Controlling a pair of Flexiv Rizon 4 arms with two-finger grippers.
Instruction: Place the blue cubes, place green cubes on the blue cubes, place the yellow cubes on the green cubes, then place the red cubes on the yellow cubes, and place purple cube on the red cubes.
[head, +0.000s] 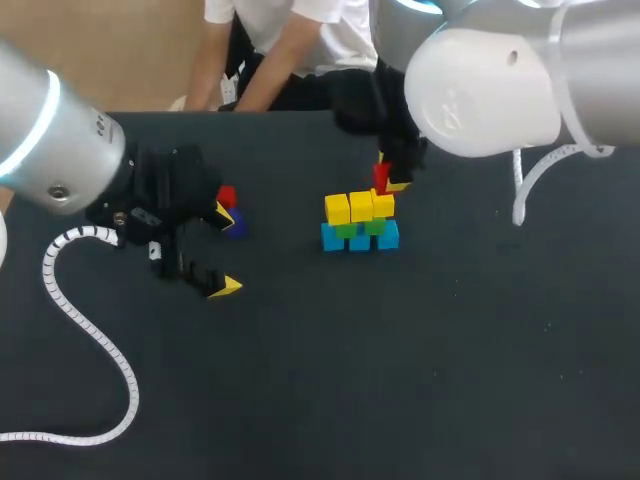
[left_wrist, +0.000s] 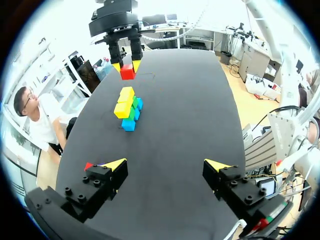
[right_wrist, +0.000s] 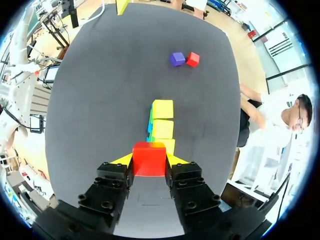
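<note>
One red cube clamped in right gripper, above right end of blue-green-yellow stack mid-table. Prob. light, rigid, smooth: pinch flat opposite faces. Left gripper spread wide, empty, beside spare red cube & purple cube, left.

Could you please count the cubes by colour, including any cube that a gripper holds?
blue cubes: 3
green cubes: 2 visible; the yellow row partly hides this layer
yellow cubes: 3
red cubes: 2, with one red cube held in the right gripper
purple cube: 1
total: 11 visible
</note>
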